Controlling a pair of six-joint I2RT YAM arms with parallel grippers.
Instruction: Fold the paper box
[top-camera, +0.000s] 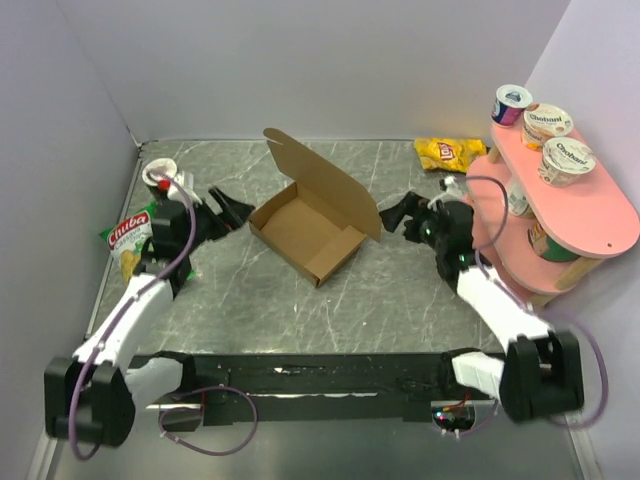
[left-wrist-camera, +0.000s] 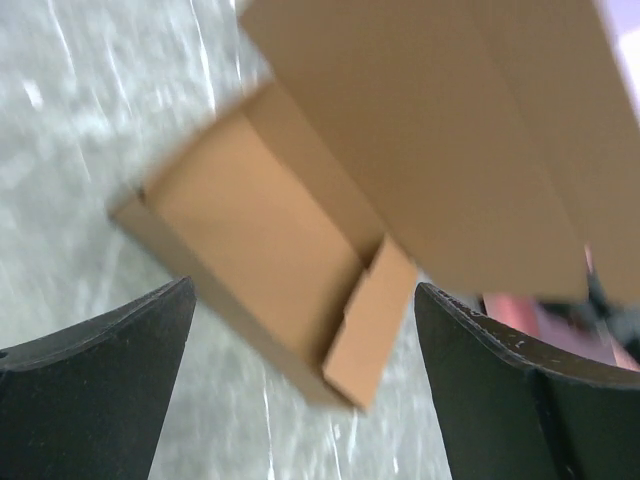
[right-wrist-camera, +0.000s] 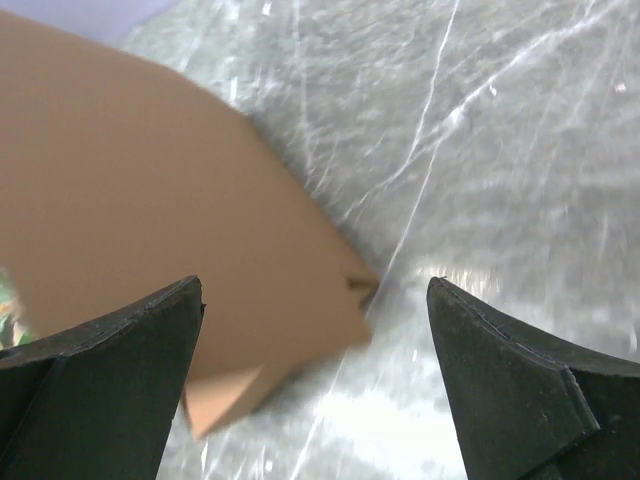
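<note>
**Brown cardboard box, lid up, between two open grippers**

Brown, unprinted cardboard makes up the one paper box (top-camera: 303, 235), which sits in the middle of the desk (top-camera: 300, 315) as a shallow open tray. Its lid flap (top-camera: 325, 178) rises tilted from the far edge. In the left wrist view a short side flap stands at the tray's near corner, though that picture is blurred.

There are two grippers. The left gripper (top-camera: 238, 212) is just left of the box and the right gripper (top-camera: 395, 222) is just right of it. Both point inward at the box. Each has its fingers spread wide and has hold of nothing. Neither touches the cardboard.

There are two snack bags. A yellow one (top-camera: 450, 153) lies to the far right of the box, and a green one (top-camera: 130, 238) lies well to its left by the wall. One small white cup with a red mark (top-camera: 160, 178) stands to the far left of the box.

One pink two-tier shelf (top-camera: 600, 215) stands right of the box, beyond the right gripper. Its top tier carries three yogurt cups (top-camera: 547, 122). More containers sit on the lower tier, but they are too hidden to count.

The desk is grey-green stone-patterned with pale veins. Plain pale lavender walls close it in on the left, far and right sides.
</note>
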